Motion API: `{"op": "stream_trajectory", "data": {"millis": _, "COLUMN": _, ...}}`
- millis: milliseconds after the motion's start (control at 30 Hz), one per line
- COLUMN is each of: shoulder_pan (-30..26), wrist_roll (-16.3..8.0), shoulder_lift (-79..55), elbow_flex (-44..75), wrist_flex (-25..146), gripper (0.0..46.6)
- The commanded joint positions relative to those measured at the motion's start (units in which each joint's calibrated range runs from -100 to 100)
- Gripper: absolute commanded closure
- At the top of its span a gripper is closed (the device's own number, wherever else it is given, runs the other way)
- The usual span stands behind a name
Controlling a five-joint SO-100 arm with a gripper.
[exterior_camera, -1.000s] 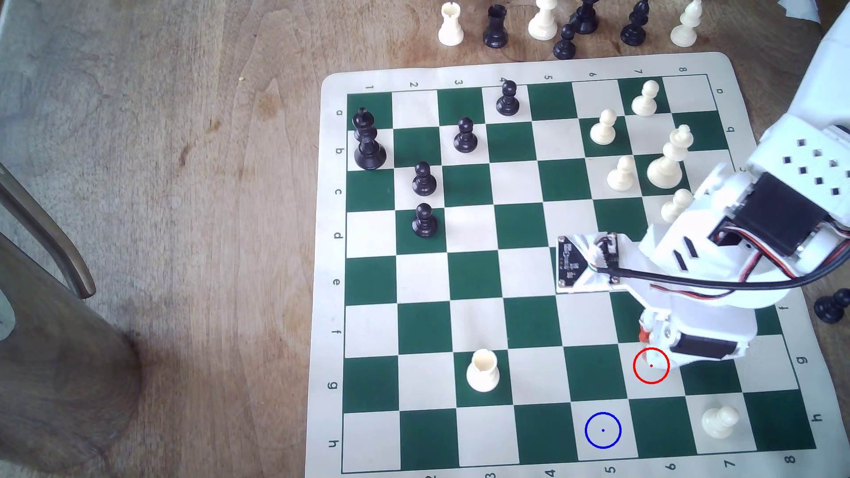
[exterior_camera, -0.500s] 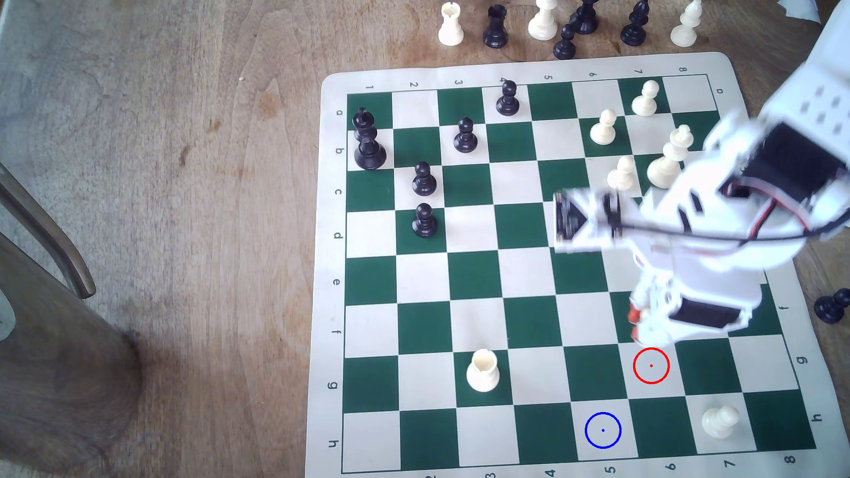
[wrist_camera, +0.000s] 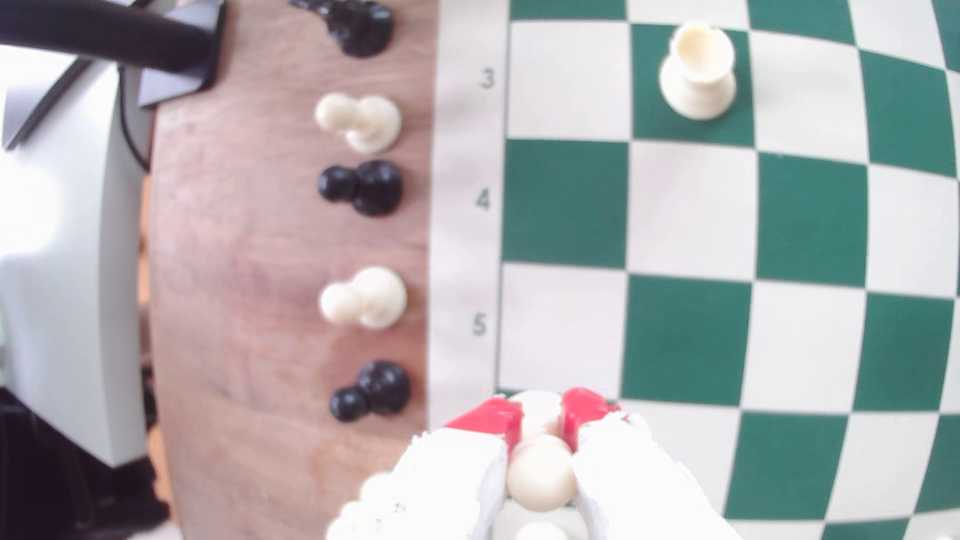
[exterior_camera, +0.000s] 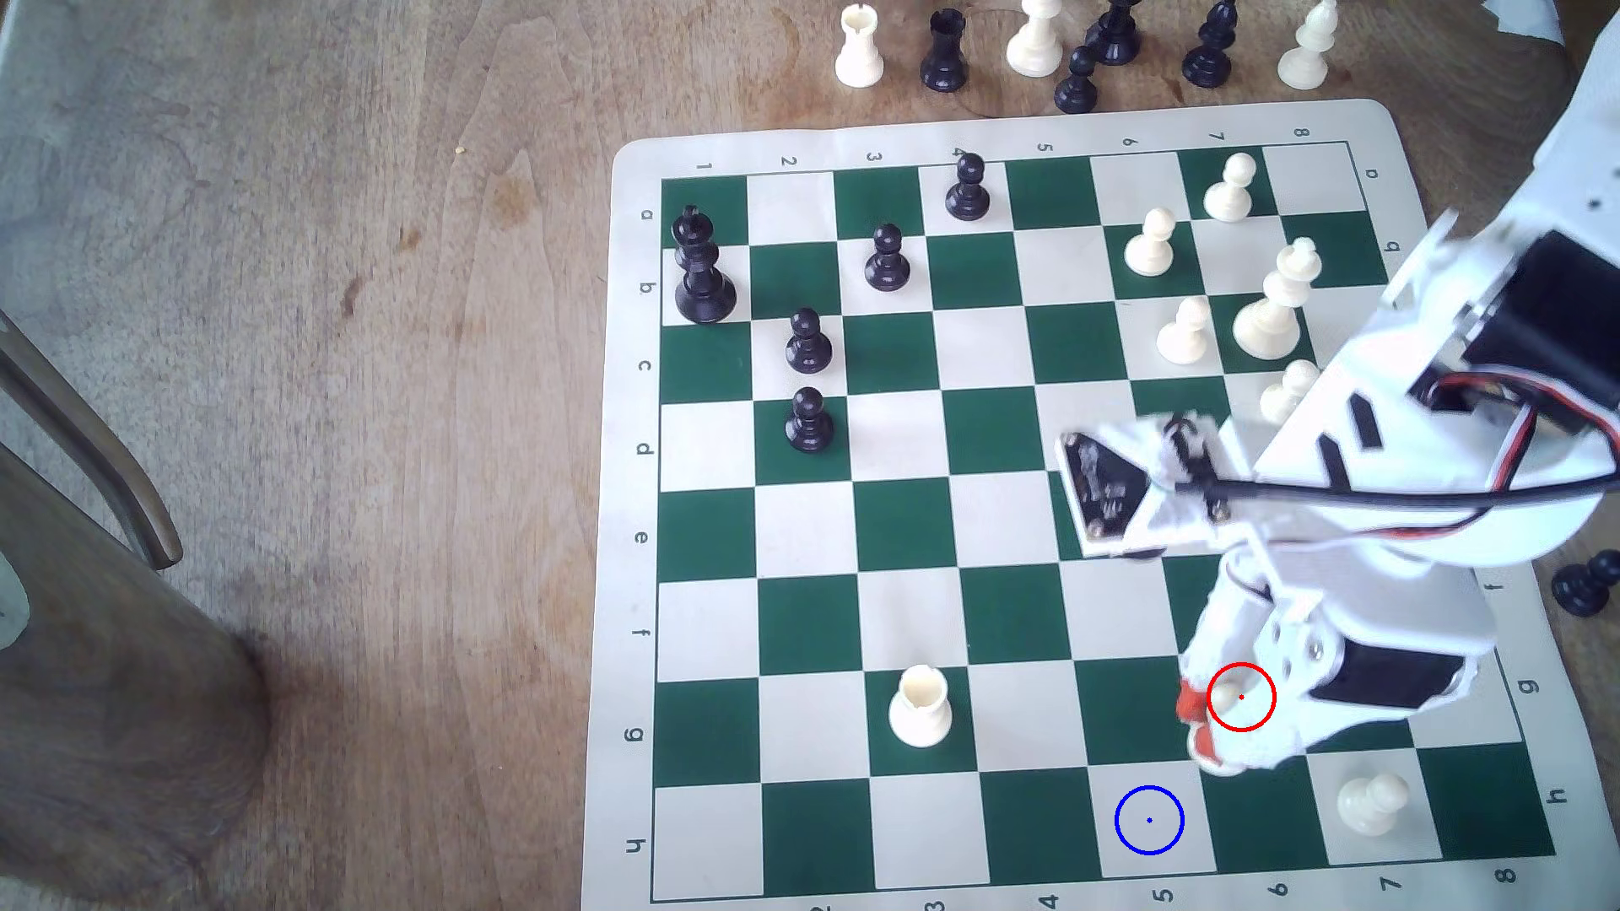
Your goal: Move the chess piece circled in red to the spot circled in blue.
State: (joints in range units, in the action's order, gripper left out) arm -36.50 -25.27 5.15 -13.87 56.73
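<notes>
At the exterior view's left lay bare wooden worktop, with the green and cream chessboard spread toward the right. On the board's nine o'clock side stood a black king and, further in, four black pawns, all upright. Off the board at twelve o'clock a row of spare black and cream pieces stood on the worktop. Toward six o'clock on the board a cream rook sat upright on a green square, well apart from everything else. Further right, at the board's lower edge, the blue-ringed square was bare of pieces, a cream square in the row marked h. Just beyond it, toward two o'clock, the jaws hung above the board near the red ring, their red tips showing. In the wrist view the jaws were narrowed onto the cream pawn, its ball top pinched between the two red pads, so the pawn was held in the grip rather than standing free. At the board's two o'clock corner a cream king and several cream pawns stood upright, partly behind the white arm. Another cream piece stood at five o'clock, and a black pawn rested on the worktop off the board at three o'clock.
</notes>
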Motion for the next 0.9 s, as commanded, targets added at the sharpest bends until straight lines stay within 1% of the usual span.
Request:
{"op": "stream_trajectory", "data": {"millis": 0, "shoulder_pan": 0.8, "wrist_roll": 1.2, "shoulder_lift": -1.9, "elbow_flex": 5.4, "wrist_flex": -2.6, "gripper": 46.4}}
{"op": "stream_trajectory", "data": {"millis": 33, "shoulder_pan": 0.8, "wrist_roll": 1.8, "shoulder_lift": -3.5, "elbow_flex": 4.9, "wrist_flex": -3.5, "gripper": 46.4}}
{"op": "stream_trajectory", "data": {"millis": 233, "shoulder_pan": -0.5, "wrist_roll": 3.6, "shoulder_lift": -7.7, "elbow_flex": 2.7, "wrist_flex": -6.7, "gripper": 46.4}}
{"op": "stream_trajectory", "data": {"millis": 367, "shoulder_pan": -1.0, "wrist_roll": 4.1, "shoulder_lift": -9.6, "elbow_flex": 2.7, "wrist_flex": -8.9, "gripper": 46.2}}
{"op": "stream_trajectory", "data": {"millis": 567, "shoulder_pan": -2.3, "wrist_roll": 4.1, "shoulder_lift": -11.5, "elbow_flex": 2.6, "wrist_flex": -9.8, "gripper": 45.9}}
{"op": "stream_trajectory", "data": {"millis": 633, "shoulder_pan": -2.6, "wrist_roll": 4.6, "shoulder_lift": -12.8, "elbow_flex": 2.4, "wrist_flex": -10.3, "gripper": 45.6}}
{"op": "stream_trajectory", "data": {"millis": 867, "shoulder_pan": -1.9, "wrist_roll": 4.9, "shoulder_lift": -12.9, "elbow_flex": 2.4, "wrist_flex": -10.8, "gripper": 45.3}}
